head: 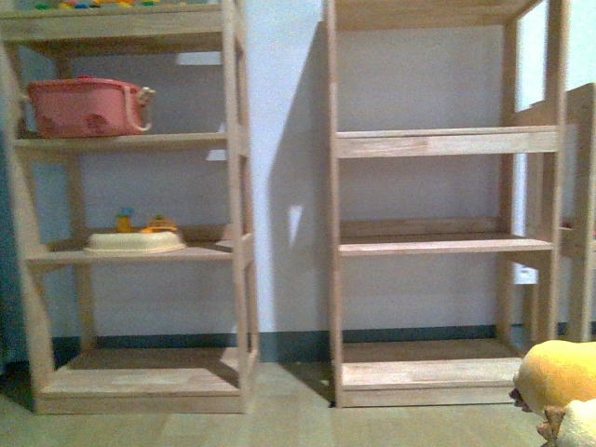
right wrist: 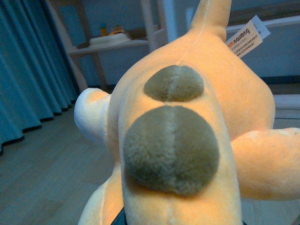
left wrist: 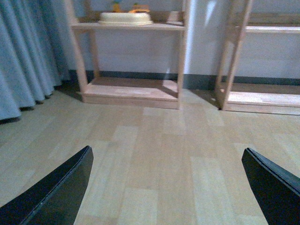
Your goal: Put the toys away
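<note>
Two wooden racks [head: 236, 186] stand on pale plank floor [left wrist: 154, 140] by the far wall [head: 284, 140]; my left tool [left wrist: 166, 151] gapes empty; the plush animal [right wrist: 187, 154] hides my right tool, grip I cannot tell.

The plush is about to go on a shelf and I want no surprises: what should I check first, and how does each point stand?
1. Right gripper's hold on plush: cannot tell; the plush fills that wrist view and the fingers are hidden.
2. Left gripper open, holding nothing: ok.
3. Room on right rack: ok, the shelves in view are bare.
4. Floor before it unobstructed: ok.
5. Right rack within reach: cannot tell.
</note>
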You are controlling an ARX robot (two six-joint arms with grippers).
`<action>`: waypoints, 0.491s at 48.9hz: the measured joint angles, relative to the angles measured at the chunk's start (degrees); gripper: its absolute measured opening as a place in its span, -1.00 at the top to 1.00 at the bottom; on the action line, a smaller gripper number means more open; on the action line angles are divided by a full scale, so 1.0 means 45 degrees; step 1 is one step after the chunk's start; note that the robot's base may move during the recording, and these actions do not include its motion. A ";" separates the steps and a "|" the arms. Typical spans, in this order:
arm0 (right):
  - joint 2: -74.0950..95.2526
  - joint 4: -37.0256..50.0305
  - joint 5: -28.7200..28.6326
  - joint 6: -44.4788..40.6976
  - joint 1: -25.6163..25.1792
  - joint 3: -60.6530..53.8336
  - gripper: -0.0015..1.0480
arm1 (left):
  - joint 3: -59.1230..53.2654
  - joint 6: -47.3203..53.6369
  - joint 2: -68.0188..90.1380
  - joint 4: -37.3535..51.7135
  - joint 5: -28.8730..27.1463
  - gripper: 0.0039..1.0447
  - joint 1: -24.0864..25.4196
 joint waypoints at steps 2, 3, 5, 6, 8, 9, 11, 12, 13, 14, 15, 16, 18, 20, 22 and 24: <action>0.0000 0.0000 -0.0024 -0.0005 0.0000 0.0005 0.86 | 0.0000 -0.0005 0.0000 0.0000 -0.0005 -0.89 0.0000; 0.0000 0.0000 -0.0019 -0.0005 0.0000 0.0005 0.86 | 0.0000 0.0000 0.0000 0.0000 -0.0005 -0.89 0.0000; 0.0000 -0.0005 0.0019 0.0000 0.0000 0.0000 0.86 | 0.0000 0.0005 0.0000 0.0005 0.0044 -0.89 0.0000; 0.0000 0.0000 0.0092 0.0000 -0.0024 0.0000 0.86 | 0.0000 0.0000 0.0000 0.0000 0.0058 -0.89 -0.0015; 0.0000 0.0000 0.0141 -0.0005 -0.0029 0.0000 0.86 | 0.0000 0.0000 0.0000 0.0000 0.0053 -0.89 -0.0015; 0.0000 0.0000 0.0136 -0.0005 -0.0029 0.0005 0.86 | 0.0000 0.0005 0.0000 0.0000 0.0053 -0.89 -0.0015; 0.0000 -0.0005 0.0131 0.0000 -0.0024 0.0005 0.86 | 0.0000 0.0005 0.0000 0.0000 0.0049 -0.89 -0.0010; 0.0000 0.0000 0.0126 0.0000 -0.0024 0.0005 0.86 | 0.0000 0.0005 0.0000 0.0000 0.0049 -0.89 -0.0010; 0.0000 -0.0005 0.0112 0.0000 -0.0024 0.0000 0.86 | 0.0000 0.0005 0.0000 0.0000 0.0044 -0.89 -0.0015; 0.0000 -0.0005 0.0063 -0.0005 -0.0024 0.0000 0.86 | 0.0000 0.0005 0.0000 0.0000 0.0039 -0.89 -0.0010; 0.0000 -0.0005 0.0024 -0.0005 -0.0024 0.0000 0.86 | 0.0000 0.0000 0.0000 0.0000 0.0015 -0.89 -0.0010; 0.0000 -0.0005 0.0000 -0.0005 -0.0024 0.0000 0.86 | 0.0000 0.0000 0.0000 0.0000 0.0010 -0.89 -0.0010; 0.0000 0.0000 -0.0034 0.0000 -0.0019 0.0000 0.86 | 0.0000 0.0000 0.0000 0.0000 0.0005 -0.89 -0.0010; 0.0000 -0.0005 -0.0039 -0.0005 -0.0019 0.0005 0.86 | 0.0000 0.0000 0.0000 0.0000 0.0005 -0.89 -0.0010; 0.0000 -0.0005 -0.0024 -0.0005 -0.0019 0.0000 0.86 | 0.0000 0.0000 0.0000 0.0000 0.0005 -0.89 -0.0010; 0.0000 0.0000 -0.0024 -0.0005 -0.0019 0.0000 0.86 | 0.0000 0.0000 0.0000 0.0000 0.0000 -0.89 -0.0010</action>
